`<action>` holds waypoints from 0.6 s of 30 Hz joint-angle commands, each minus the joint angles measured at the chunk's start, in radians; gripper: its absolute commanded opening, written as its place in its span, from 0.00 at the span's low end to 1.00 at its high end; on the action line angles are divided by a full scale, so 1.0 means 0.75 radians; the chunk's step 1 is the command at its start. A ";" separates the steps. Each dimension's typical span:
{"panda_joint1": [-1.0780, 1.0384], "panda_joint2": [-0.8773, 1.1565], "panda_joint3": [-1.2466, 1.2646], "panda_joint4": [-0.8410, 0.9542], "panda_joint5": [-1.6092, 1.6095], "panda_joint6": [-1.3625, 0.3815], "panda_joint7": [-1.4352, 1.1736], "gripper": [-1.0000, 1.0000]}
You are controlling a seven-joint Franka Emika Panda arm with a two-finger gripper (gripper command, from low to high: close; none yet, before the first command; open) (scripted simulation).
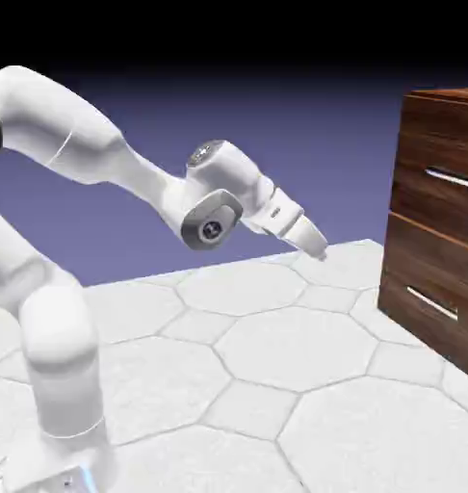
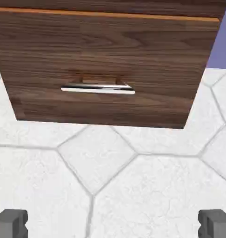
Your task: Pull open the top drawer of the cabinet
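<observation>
The arm stood well short of the cabinet (image 1: 440, 221), its gripper (image 1: 315, 246) tilted downward over the white hexagon-tiled table (image 1: 276, 347) with open floor between it and the wood front. The top drawer (image 1: 448, 159) sat flush and closed in the upper half of the cabinet, at the exterior view's right edge, its silver bar handle (image 1: 454, 178) higher than the gripper's level. The step in hand looked like the approach, and nothing of the pull seemed done yet. To do it well, the hand would probably need to rise and level out, because the hand view aimed at the lower drawer (image 2: 105, 69) and its handle (image 2: 98, 89), with only the seam of the drawer above showing at the top edge. Locking onto that lower bar would be the easy mistake, since the 2 handles look alike. The fingers should line up so the upper bar passes between them, 1 above and 1 below, before closing and drawing straight back along the drawer's travel. The jaws stood spread wide: the 2 grey fingertips (image 2: 10, 222) sat far apart at the bottom corners of the hand view, with bare table between them, holding nothing and touching nothing.
</observation>
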 commanded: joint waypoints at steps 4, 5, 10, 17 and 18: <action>-0.178 -0.041 0.144 0.116 0.232 -0.020 -0.013 1.00; -0.222 -0.051 0.180 0.145 0.290 -0.025 -0.016 1.00; -0.444 -0.102 0.361 0.290 0.580 -0.050 -0.032 1.00; -0.755 -0.173 0.613 0.493 0.986 -0.085 -0.054 1.00; -0.799 -0.183 0.649 0.522 1.044 -0.090 -0.058 1.00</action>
